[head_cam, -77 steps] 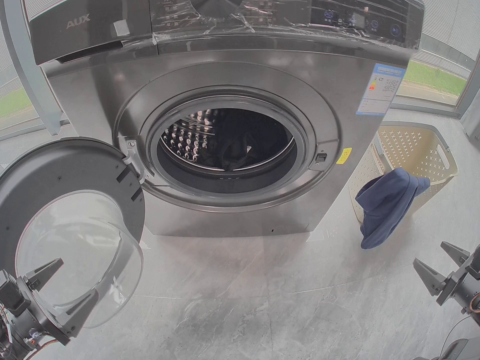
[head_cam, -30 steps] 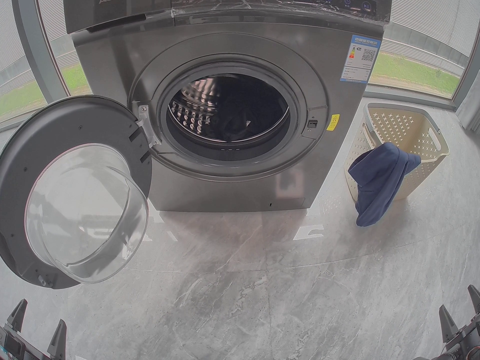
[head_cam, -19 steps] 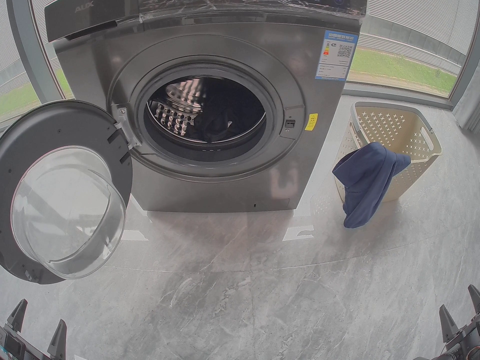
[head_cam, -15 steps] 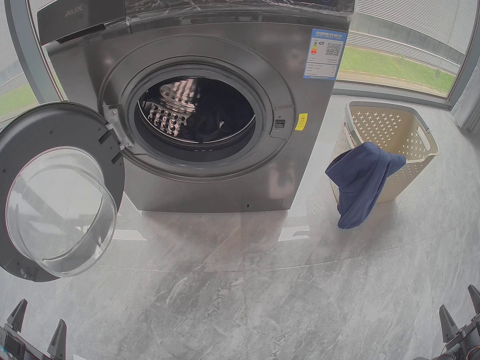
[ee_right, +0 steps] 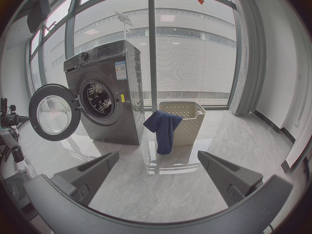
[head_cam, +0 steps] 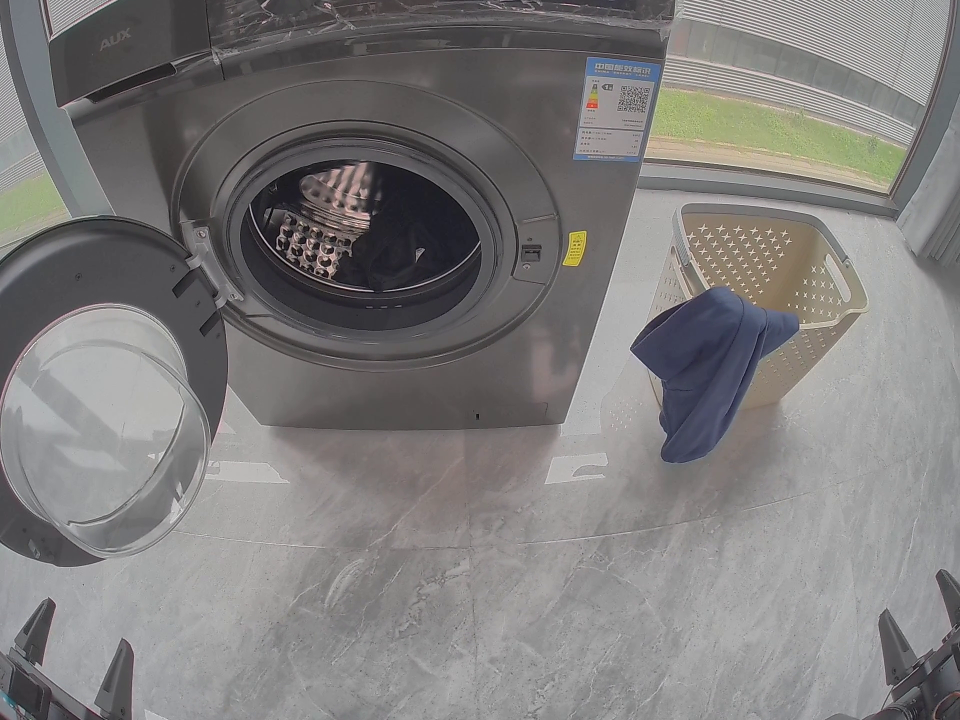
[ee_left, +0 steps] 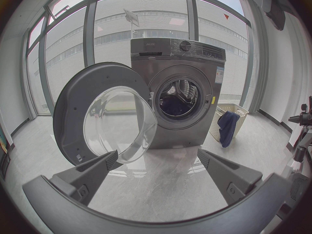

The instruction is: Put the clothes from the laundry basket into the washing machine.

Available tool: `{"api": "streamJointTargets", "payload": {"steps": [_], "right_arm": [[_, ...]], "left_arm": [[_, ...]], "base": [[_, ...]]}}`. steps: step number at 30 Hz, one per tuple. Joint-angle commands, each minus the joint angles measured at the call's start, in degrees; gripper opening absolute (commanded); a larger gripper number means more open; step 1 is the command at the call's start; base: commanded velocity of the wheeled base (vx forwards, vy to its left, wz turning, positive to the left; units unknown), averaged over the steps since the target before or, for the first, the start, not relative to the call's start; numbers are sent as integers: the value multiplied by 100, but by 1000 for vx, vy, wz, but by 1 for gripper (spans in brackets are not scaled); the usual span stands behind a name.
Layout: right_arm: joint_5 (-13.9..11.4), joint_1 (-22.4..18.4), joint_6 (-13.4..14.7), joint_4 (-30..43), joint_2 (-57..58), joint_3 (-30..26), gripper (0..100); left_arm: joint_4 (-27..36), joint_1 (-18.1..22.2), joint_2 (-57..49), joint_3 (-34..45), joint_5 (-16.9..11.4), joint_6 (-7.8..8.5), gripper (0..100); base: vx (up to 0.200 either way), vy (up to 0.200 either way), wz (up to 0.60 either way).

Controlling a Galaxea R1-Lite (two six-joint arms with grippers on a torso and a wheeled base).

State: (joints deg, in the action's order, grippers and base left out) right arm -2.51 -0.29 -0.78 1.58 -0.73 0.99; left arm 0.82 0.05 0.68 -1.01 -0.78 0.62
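partly done: dark clothes (head_cam: 395,252) lie in the open washing machine drum (head_cam: 312,237); a navy garment (head_cam: 705,367) drapes over the laundry basket's (head_cam: 760,211) near rim corner, yet to go. left gripper (ee_left: 156,153) and right gripper (ee_right: 157,153) gape wide, empty.

You're looking at a grey marbled floor (head_cam: 480,602) with white marks (head_cam: 575,467), tall windows (ee_right: 195,49), a grey curtain (ee_right: 248,65) at their end and grass (head_cam: 770,127) outside.

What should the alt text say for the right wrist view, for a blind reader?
A blue garment hangs over the rim of a beige basket beside a grey washer whose round door stands open. The right gripper, fingers open and empty, frames the foreground.
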Motion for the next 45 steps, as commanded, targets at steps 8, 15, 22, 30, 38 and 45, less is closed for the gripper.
{"api": "streamJointTargets", "payload": {"steps": [8,15,22,30,38,45], "right_arm": [[-4,3,-1,0,38,-37,100],[-4,3,-1,0,38,-37,100],[-4,3,-1,0,38,-37,100],[-4,3,-1,0,38,-37,100],[-4,3,-1,0,38,-37,100],[-4,3,-1,0,38,-37,100]], "left_arm": [[-3,4,-16,75,-1,-9,100],[-3,4,-16,75,8,-18,100],[-11,4,-16,75,34,-150,100],[-20,4,-16,75,25,-141,100],[-38,4,-16,84,25,-141,100],[-38,4,-16,92,34,-150,100]], "base": [[0,-200,0],[0,-200,0],[0,-57,0],[175,0,0],[125,0,0],[0,-200,0]]}}
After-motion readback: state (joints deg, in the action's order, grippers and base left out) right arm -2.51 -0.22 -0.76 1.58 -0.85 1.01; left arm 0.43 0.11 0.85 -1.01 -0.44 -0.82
